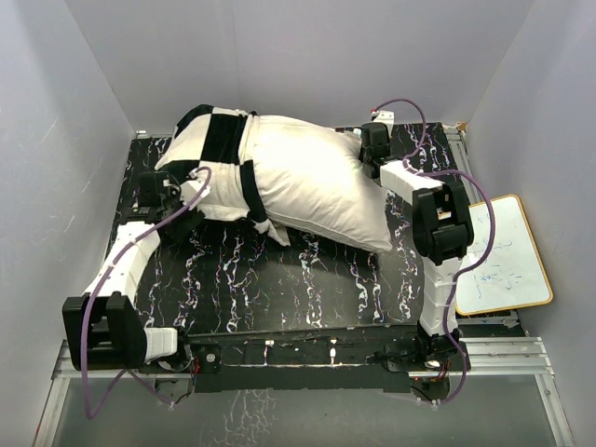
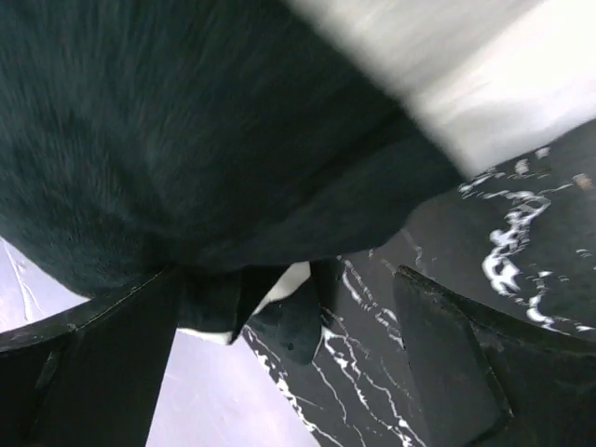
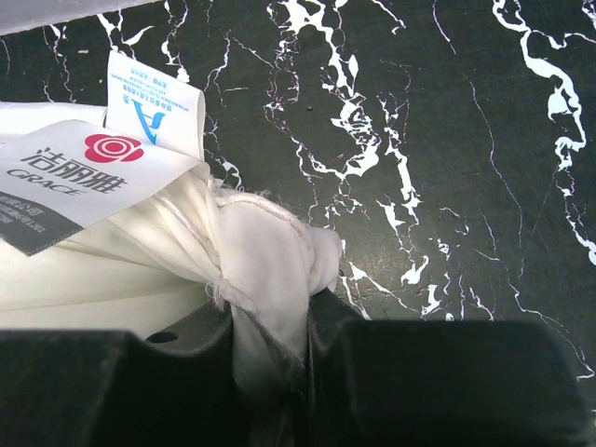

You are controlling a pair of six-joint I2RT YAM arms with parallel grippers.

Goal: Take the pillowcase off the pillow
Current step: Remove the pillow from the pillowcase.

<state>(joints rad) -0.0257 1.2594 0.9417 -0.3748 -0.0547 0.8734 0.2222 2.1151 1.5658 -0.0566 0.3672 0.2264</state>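
Observation:
The off-white pillow (image 1: pixel 317 177) lies slantwise across the black marbled table (image 1: pixel 279 279), most of it bare. The black-and-white checkered pillowcase (image 1: pixel 214 154) is bunched over its far left end. My left gripper (image 1: pixel 177 200) is at the pillowcase's left edge. In the left wrist view it (image 2: pixel 289 307) is open, with black plush pillowcase (image 2: pixel 186 140) above it and a flap hanging between the jaws. My right gripper (image 1: pixel 372 140) is shut on the pillow's far right corner. In the right wrist view, the gripper (image 3: pixel 307 321) pinches the cream fabric (image 3: pixel 270 251) beside two sewn labels (image 3: pixel 74 177).
A small whiteboard (image 1: pixel 503 256) leans at the right, outside the table's edge. White enclosure walls (image 1: pixel 56 140) close in the left, back and right sides. Cables loop over both arms.

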